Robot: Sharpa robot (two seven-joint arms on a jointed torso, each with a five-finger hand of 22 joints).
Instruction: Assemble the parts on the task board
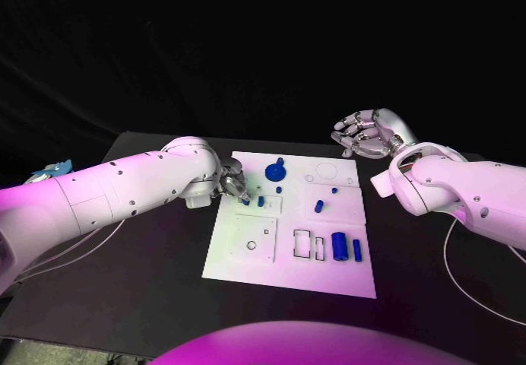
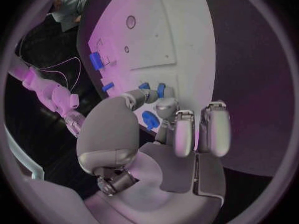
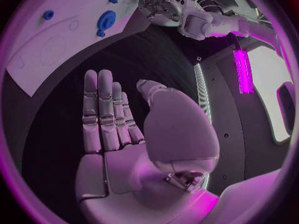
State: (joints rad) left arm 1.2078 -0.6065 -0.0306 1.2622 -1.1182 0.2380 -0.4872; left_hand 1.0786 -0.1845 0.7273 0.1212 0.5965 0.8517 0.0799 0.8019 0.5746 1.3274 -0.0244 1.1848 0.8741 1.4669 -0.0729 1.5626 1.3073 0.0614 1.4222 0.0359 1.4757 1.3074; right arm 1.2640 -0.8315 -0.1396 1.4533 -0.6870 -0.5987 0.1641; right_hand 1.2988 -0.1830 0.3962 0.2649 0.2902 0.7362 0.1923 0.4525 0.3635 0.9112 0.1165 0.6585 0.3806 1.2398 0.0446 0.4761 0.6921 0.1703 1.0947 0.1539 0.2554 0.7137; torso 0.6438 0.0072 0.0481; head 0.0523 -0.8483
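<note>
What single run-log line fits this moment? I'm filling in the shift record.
left hand: fingertips at small blue parts on white task board | right hand: open, raised beyond board's far edge | assembly unfinished

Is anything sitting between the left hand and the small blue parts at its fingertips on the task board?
Nothing visible does: the left hand is right over the small blue parts on the task board.

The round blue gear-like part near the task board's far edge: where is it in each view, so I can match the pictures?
Head view: the round blue part lies on the task board near its far edge, just right of the left hand.
Left wrist view: I cannot pick it out with certainty.
Right wrist view: it sits on the board beyond the open right hand.
Shared landmark: the white task board.
</note>
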